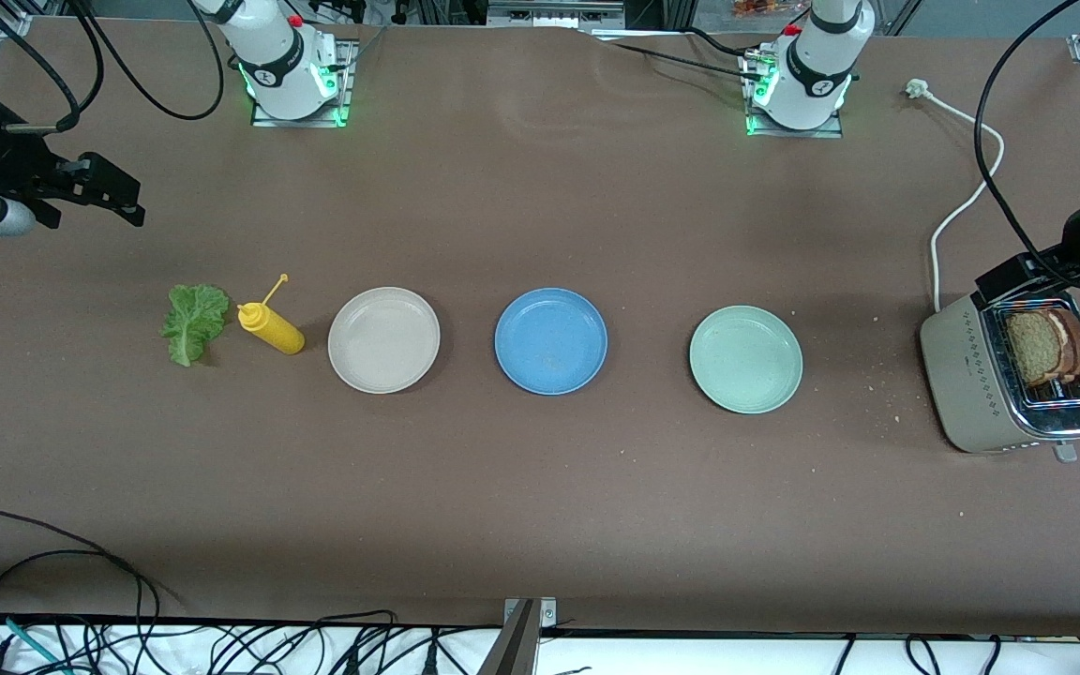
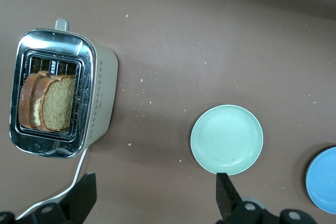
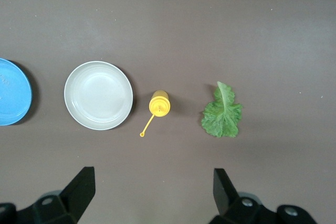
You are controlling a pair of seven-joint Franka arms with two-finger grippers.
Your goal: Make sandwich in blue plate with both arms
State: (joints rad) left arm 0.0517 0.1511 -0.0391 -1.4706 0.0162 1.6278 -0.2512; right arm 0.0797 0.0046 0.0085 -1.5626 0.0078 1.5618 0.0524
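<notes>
My left pincer (image 2: 152, 203) hangs wide open and empty, up over the desk (image 1: 540, 525) beside the toaster (image 1: 971, 375) at the left arm's end; my right pincer (image 3: 149, 200) is just as wide and empty, hovering over bare desk at the right arm's end. Taking the blue plate (image 1: 550, 340) as my landmark: it sits empty mid-desk, with the pale green plate (image 1: 745, 359) beside it toward the toaster and the beige-white plate (image 1: 383, 339) beside it the other way. Past the beige-white plate stand the yellow sauce bottle (image 1: 270, 327) and then the lettuce leaf (image 1: 193, 322). Both bread slices (image 1: 1046, 345) stand in the toaster. I judge the risks as crushing or crumbling a slice pulling it from the slot, pinching the thin leaf against the desk and tearing it, knocking the bottle, or landing on the wrong plate.
</notes>
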